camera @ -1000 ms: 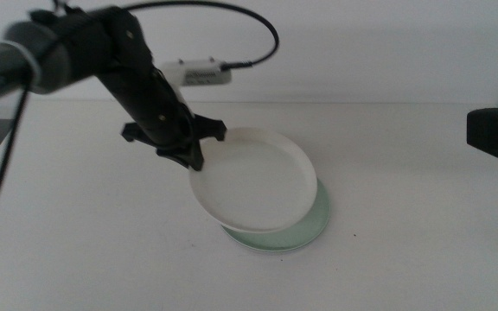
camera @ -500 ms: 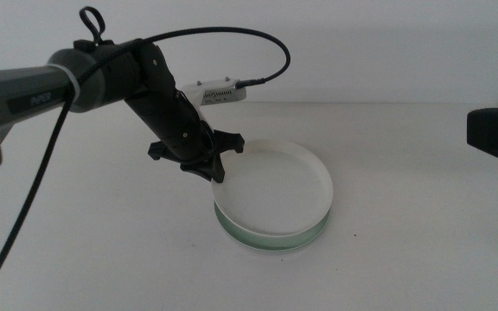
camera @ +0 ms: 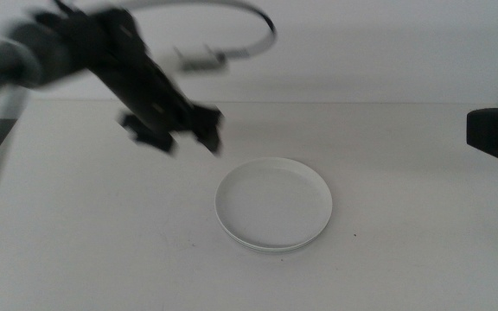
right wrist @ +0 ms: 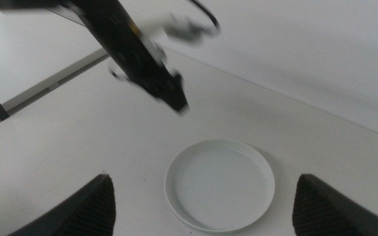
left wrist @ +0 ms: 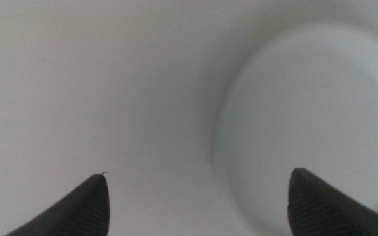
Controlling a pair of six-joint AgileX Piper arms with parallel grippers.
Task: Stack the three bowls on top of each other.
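Now the white bowl [camera: 273, 205] has been released onto the mint green bowl [camera: 271, 249] mid-tabletop [camera: 405, 259], left gripper [camera: 193, 130] lifted clear, jaws open; right gripper [right wrist: 202, 196] parked open, grey bowl unseen.

Bare table [camera: 405, 259] all around bowl stack [camera: 273, 204]; left gripper [camera: 184, 138] above.

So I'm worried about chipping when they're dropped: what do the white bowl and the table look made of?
The white bowl looks like matte plastic or melamine, possibly glazed ceramic: a thin, even rim and no sharp glare. The table looks like a smooth white laminate or painted board, uniform and low-sheen. The left pincer, open, is above the table beside the bowl.
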